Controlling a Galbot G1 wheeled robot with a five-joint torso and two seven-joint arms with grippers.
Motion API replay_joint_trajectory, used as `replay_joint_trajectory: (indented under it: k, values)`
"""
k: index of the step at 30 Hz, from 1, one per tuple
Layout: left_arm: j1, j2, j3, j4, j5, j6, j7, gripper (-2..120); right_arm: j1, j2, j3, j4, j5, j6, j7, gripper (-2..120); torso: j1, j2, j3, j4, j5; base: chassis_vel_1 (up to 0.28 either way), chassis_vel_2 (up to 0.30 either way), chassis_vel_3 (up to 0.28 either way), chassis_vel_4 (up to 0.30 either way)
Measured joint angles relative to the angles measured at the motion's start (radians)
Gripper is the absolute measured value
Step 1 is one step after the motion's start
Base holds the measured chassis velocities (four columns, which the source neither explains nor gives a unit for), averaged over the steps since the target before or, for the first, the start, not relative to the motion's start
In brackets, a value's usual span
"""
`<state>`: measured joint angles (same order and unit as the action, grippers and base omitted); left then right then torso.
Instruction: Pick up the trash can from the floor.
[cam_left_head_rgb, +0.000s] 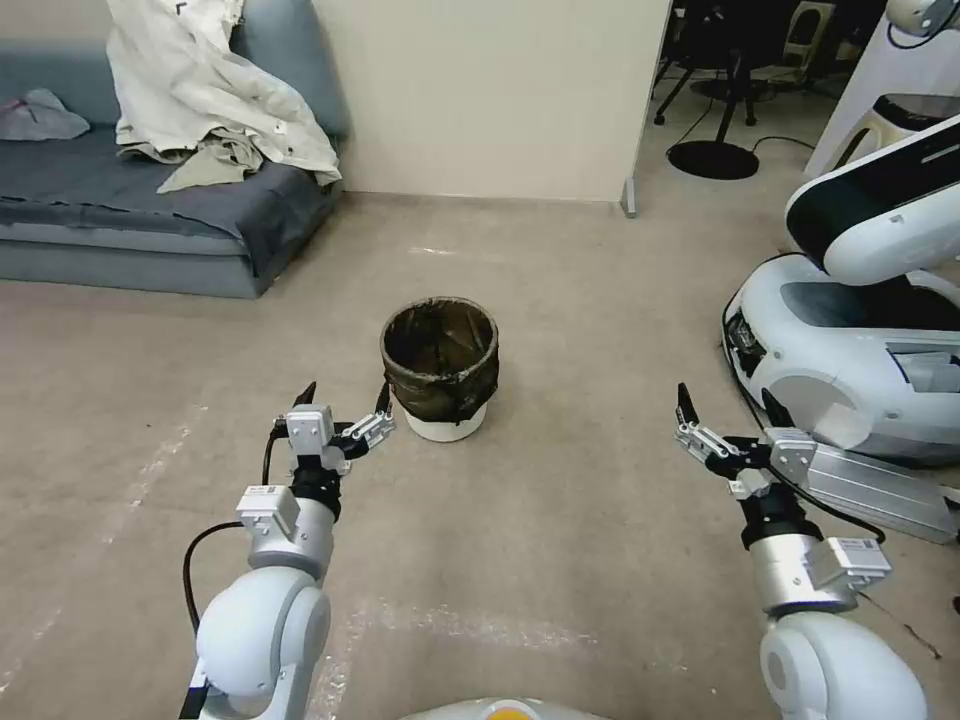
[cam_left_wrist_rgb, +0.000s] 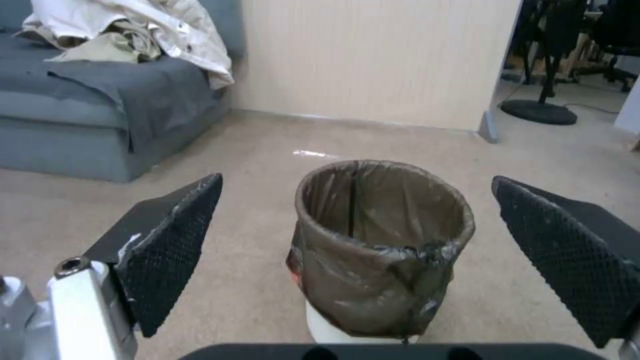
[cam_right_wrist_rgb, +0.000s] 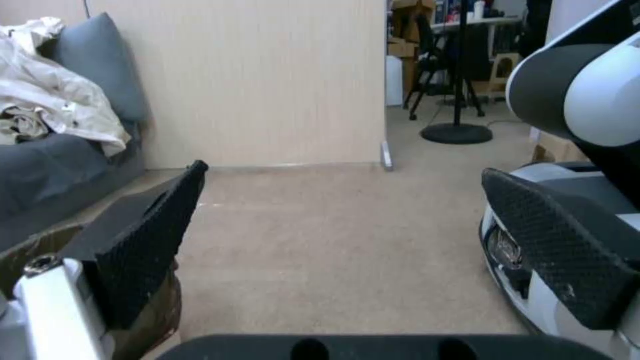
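— What is the left hand doing?
— It is hovering low with its fingers spread wide, holding nothing.
— And the trash can?
— It is standing upright on the floor just ahead of that hand; the right hand, also gaping wide, is waiting well apart

1. The trash can is small, round and white, lined with a dark brownish bag folded down over its rim; its white base shows below.
2. It stands upright and open on the floor, a beige-grey matte surface with faint whitish marks.
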<state>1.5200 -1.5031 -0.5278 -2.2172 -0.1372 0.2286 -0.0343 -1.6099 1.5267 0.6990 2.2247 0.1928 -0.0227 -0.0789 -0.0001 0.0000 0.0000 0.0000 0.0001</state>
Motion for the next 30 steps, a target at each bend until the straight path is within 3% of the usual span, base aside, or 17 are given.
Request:
replay_joint_trajectory:
  k: [12, 30]
  values:
    - [0.006, -0.006, -0.001, 0.006, 0.004, -0.006, -0.005, 100, 0.009, -0.003, -0.004, -0.013, 0.006, 0.002, 0.002, 100, 0.000, 0.000, 0.000, -0.0001, 0.0000, 0.000, 0.000, 0.000, 0.000]
    - [0.009, -0.008, 0.006, 0.021, 0.012, -0.041, -0.025, 100, 0.013, 0.003, 0.000, -0.054, 0.026, 0.094, -0.061, 100, 0.000, 0.000, 0.000, -0.0001, 0.0000, 0.010, 0.011, 0.011, 0.010]
